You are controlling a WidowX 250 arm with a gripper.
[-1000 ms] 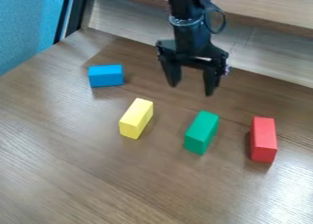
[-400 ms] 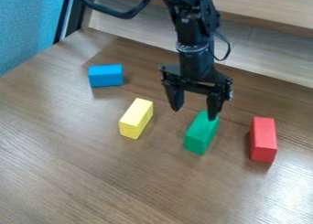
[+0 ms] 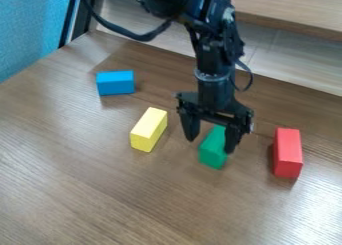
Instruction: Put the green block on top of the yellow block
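Note:
My gripper (image 3: 210,144) hangs low over the green block (image 3: 213,150), its fingers apart, one to the block's left and one in front of its right side. The gripper's body hides the far end of the green block. To the left, apart from the green one, the yellow block (image 3: 148,129) lies on the wooden table.
A red block (image 3: 288,153) lies on the table (image 3: 120,199) to the right of the green one. Farther back on the left is a blue block (image 3: 115,83). A pale wooden ledge runs behind the table's back edge.
The arm has come down and toward the camera, bringing the open gripper from behind the blocks to the green block. The yellow, red and blue blocks have kept their places.

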